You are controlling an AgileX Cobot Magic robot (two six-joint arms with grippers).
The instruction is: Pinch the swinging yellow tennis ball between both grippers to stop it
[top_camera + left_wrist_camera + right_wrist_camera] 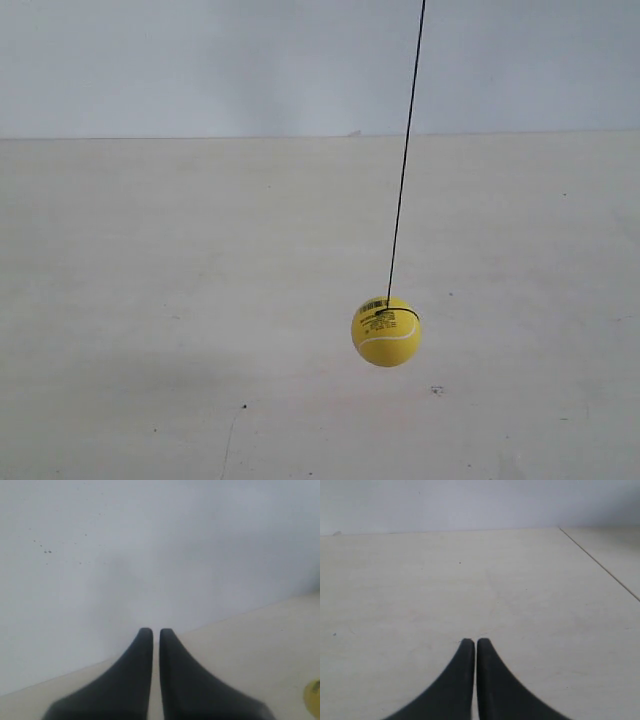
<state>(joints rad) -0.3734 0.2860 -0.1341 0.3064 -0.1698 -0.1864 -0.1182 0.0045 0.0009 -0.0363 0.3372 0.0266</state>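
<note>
Exterior view: tennis ball [386, 331] hangs on a thin dark string [405, 150], right of centre and low in the picture, with the pale table [150, 300] behind it. The string is not plumb: its upper end leans toward the view's right. The printed label and black band face up, near the string's knot. White wall [200, 60] at the back. Neither arm shows in this view, and nothing touches the ball.

Left wrist view: left gripper [156, 631] has its jaws drawn together, only a hairline slit between them, with nothing held. It faces the wall over the table's edge. A blurred yellow sliver [314, 698] sits at the picture's border; too little shows to identify it.

Right wrist view: right gripper [476, 641] likewise closed to a slit and empty, pointing across the table — a seam line [600, 565] crosses the surface ahead.
</note>
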